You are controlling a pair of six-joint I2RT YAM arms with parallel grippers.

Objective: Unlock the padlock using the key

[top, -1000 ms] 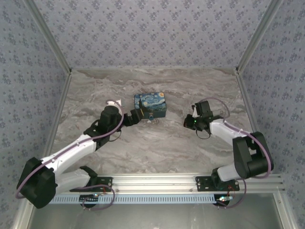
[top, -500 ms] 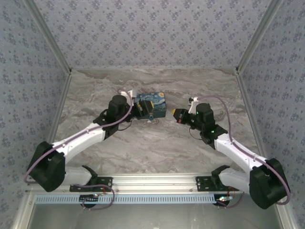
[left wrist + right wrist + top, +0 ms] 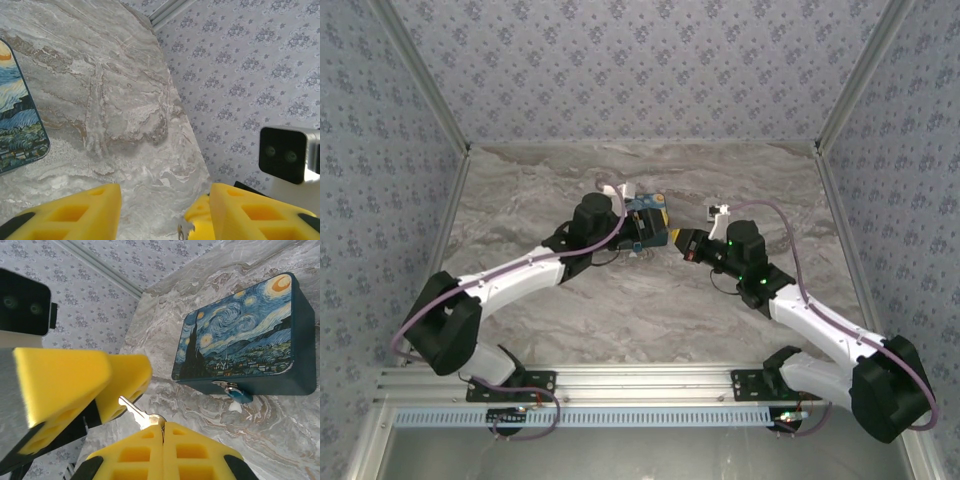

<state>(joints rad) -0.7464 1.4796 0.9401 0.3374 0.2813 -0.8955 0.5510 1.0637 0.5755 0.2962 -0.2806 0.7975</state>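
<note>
My right claw (image 3: 162,432) is clamping the small silver metal key (image 3: 140,414), shaft pointing left at my half-open, empty left claw (image 3: 165,200). The tiny blue padlock (image 3: 236,394) is hanging on the starry-night painted box (image 3: 240,335), on its near face, sitting left of the key and off its axis.

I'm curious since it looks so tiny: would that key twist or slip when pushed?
Likely stiff: the key is bare metal. It could pivot, since the right fingers pinch only its head. Being thin and small, it probably weighs almost nothing.
</note>
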